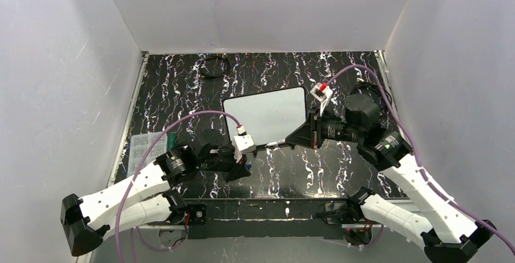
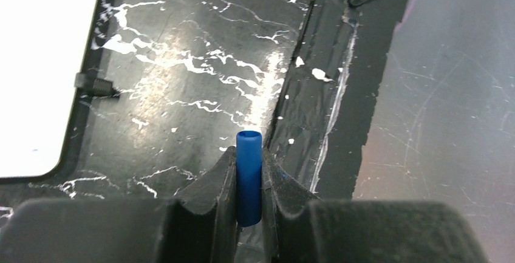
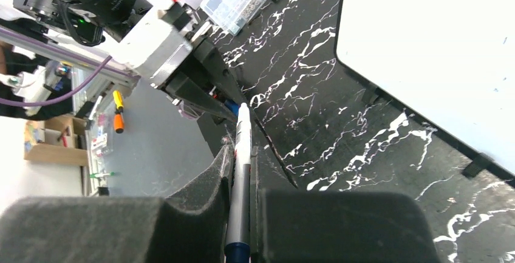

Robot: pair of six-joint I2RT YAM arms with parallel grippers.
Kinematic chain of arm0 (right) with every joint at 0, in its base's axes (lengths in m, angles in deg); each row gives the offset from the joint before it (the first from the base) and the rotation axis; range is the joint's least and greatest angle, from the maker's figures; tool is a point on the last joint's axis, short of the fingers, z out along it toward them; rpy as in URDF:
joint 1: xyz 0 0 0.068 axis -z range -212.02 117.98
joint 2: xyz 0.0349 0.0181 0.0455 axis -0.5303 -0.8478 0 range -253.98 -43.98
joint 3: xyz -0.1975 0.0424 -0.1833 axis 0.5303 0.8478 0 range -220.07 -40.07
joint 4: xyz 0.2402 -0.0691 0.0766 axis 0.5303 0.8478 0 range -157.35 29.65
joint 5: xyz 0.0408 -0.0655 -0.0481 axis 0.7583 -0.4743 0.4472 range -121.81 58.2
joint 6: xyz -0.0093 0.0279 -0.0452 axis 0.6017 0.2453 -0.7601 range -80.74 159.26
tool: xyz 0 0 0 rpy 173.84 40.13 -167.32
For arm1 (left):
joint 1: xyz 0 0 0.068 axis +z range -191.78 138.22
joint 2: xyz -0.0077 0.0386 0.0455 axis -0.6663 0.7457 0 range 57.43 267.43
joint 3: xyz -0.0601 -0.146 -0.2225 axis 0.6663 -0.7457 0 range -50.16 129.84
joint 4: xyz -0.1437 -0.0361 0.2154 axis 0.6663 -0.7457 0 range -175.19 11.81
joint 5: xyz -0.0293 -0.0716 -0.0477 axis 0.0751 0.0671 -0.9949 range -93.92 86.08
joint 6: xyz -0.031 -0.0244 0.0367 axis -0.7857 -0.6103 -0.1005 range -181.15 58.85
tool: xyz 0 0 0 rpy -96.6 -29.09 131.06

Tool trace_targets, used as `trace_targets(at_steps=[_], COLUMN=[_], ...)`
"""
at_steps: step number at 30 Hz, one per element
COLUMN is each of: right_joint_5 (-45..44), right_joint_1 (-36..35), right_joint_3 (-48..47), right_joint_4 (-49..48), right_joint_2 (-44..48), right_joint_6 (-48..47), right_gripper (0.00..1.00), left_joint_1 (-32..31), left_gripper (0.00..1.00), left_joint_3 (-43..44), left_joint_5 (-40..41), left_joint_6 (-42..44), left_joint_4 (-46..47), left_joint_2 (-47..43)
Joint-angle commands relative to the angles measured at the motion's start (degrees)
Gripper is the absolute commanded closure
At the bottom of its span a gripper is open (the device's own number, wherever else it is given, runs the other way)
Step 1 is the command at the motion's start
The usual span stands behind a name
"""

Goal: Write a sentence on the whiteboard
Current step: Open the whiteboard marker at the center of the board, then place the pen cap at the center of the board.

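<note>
Whiteboard (image 1: 264, 114) plain white; left end effector (image 2: 248, 178) clamps blue cap (image 2: 249, 147), right end effector (image 3: 241, 157) clamps marker (image 3: 243, 123), label unreadable.

White whiteboard (image 1: 265, 116); black white-veined tabletop (image 1: 176, 96); blue cap (image 2: 249, 178); white pen (image 3: 240, 172); purple cable (image 1: 204, 113).

Open room is found above the white, dark-framed whiteboard (image 1: 265, 112); its near edge is barred by the left gripper (image 2: 249, 175) and right gripper (image 3: 240, 160).
</note>
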Motion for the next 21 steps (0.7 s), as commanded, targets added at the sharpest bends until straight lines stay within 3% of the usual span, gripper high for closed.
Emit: trace_targets(at_steps=[1, 4, 9, 16, 21], right_joint_5=[-2.54, -7.25, -11.24, -17.85, -19.42], right_joint_1=[0.28, 0.28, 0.28, 0.27, 0.27], right_joint_3=[-8.75, -7.5, 0.75, 10.09, 11.04], right_joint_4=[10.75, 10.95, 2.79, -7.74, -8.49], right_joint_2=[-0.16, 1.51, 4.32, 8.08, 8.1], right_joint_6=[-8.82, -9.36, -6.1, -1.41, -1.5], right_gripper=[0.99, 0.99, 0.99, 0.99, 0.99], left_joint_1=[0.05, 0.02, 2.4, 17.47, 22.04], left_gripper=[1.0, 1.0, 1.0, 0.99, 0.97], left_joint_3=[0.03, -0.31, -2.5, -10.16, -9.82], left_joint_5=[9.21, 19.82, 33.98, 29.99, 28.85], left_joint_6=[-3.26, -11.2, -27.13, -35.99, -35.28], left_joint_4=[-3.39, -5.31, -11.08, -7.84, -8.31], left_joint_2=[-2.08, -2.4, -2.51, -3.09, 4.19])
